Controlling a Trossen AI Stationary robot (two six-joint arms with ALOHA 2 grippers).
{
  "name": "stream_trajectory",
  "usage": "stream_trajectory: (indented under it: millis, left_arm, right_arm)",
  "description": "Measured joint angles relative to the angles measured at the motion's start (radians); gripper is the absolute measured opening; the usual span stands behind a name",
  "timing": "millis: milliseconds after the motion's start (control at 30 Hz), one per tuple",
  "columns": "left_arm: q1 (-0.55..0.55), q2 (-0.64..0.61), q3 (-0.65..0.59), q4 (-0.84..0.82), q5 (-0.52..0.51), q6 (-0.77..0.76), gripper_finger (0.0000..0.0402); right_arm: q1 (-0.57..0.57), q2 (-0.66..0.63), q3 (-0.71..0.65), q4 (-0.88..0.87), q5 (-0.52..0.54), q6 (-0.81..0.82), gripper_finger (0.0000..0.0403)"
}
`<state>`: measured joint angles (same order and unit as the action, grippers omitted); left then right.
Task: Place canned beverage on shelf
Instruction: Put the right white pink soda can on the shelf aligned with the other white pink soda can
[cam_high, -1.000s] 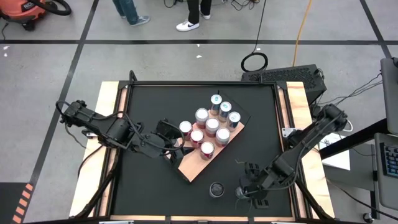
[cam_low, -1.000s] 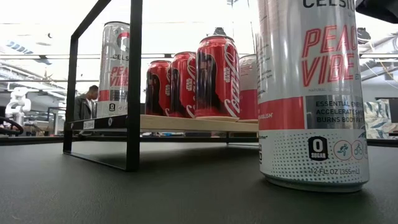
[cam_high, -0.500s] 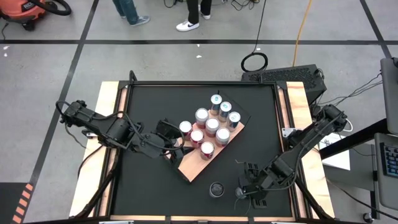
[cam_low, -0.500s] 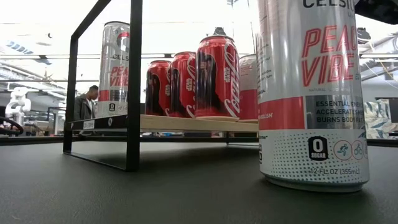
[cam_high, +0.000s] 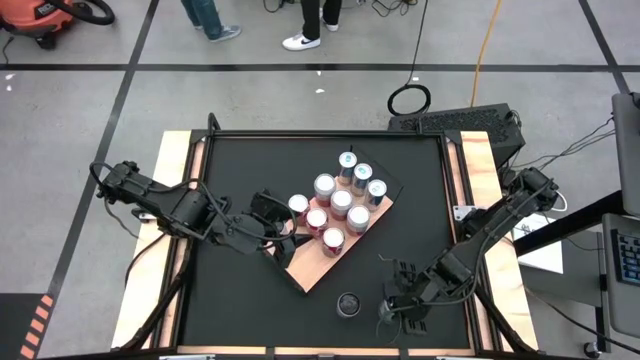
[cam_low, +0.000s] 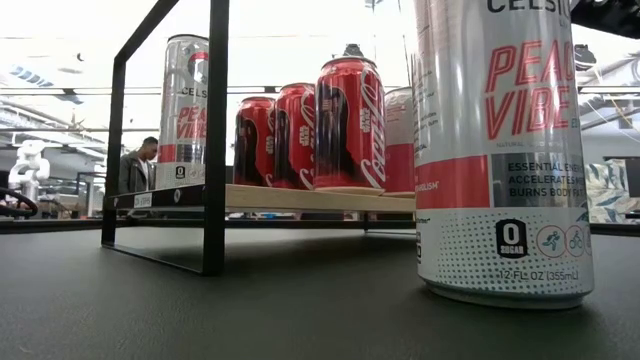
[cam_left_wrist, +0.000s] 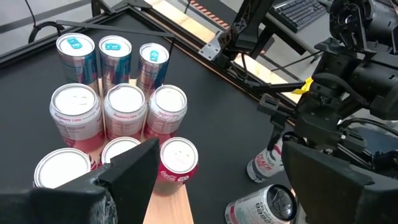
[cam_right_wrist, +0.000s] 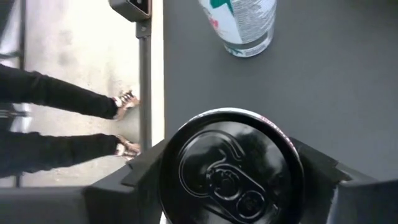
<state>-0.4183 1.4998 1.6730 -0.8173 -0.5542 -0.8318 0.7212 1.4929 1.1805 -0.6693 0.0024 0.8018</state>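
Nine cans (cam_high: 341, 200) stand upright in three rows on the shelf (cam_high: 312, 268), which lies at an angle in the middle of the worktop (cam_high: 240, 170), and its bare end points toward the front edge. What has just changed is at the right hand (cam_high: 398, 308): a second ago its fingers stood wide, and now they have drawn in on the tenth can (cam_right_wrist: 230, 168), one dark finger against each side of it, so we read it as clamped on that can. That means the grasp looks made and, in our judgement, the lift and carry to the shelf come next; nothing has left the worktop yet. This can sits near the front right corner of the worktop, well apart from the shelf. It stands upright, its long axis vertical, base down on the worktop and its dark lid with the pull tab facing straight up between the fingers. We judge it should travel in that same upright pose and come down on the bare end of the board. Another can (cam_high: 348, 303) with a dark lid waits just beside it, also upright and untouched. Our left hand (cam_high: 280, 232) hangs at the left side of the shelf, close to the nearest row, fingers spread apart and holding nothing.
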Motion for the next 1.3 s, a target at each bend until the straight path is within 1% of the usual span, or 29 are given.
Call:
stream_trajectory:
  millis: [100, 233, 433, 600, 867, 1067, 1200, 1300]
  left_arm:
    - [0.0, 0.0, 0.0, 0.0, -0.003, 0.0, 0.0336]
    - [0.0, 0.0, 0.0, 0.0, -0.009, 0.0, 0.0336]
    - [-0.001, 0.0, 0.0, 0.005, -0.012, 0.0, 0.0336]
    - [-0.001, 0.0, 0.0, 0.065, -0.035, 0.006, 0.0336]
    - [-0.001, 0.018, -0.001, 0.199, -0.059, 0.069, 0.0336]
    - [-0.009, 0.045, -0.001, 0.303, -0.074, 0.168, 0.0336]
    - [-0.013, 0.073, 0.0, 0.435, -0.084, 0.25, 0.0336]
    - [-0.007, 0.091, 0.0, 0.518, -0.081, 0.264, 0.0336]
  right_arm:
    - [0.0, -0.008, 0.01, -0.002, -0.011, 0.025, 0.0233]
    - [-0.004, -0.022, 0.066, -0.024, -0.01, 0.028, 0.0232]
    - [-0.024, -0.031, 0.158, -0.114, -0.005, 0.048, 0.0232]
    - [-0.043, -0.045, 0.241, -0.171, -0.005, 0.053, 0.0234]
    - [-0.08, -0.049, 0.39, -0.242, -0.003, 0.006, 0.0234]
    - [-0.115, -0.049, 0.509, -0.264, 0.0, -0.069, 0.0234]
    - [-0.142, -0.049, 0.588, -0.268, 0.002, -0.13, 0.0235]
    - [-0.166, -0.049, 0.647, -0.269, 0.001, -0.174, 0.0235]
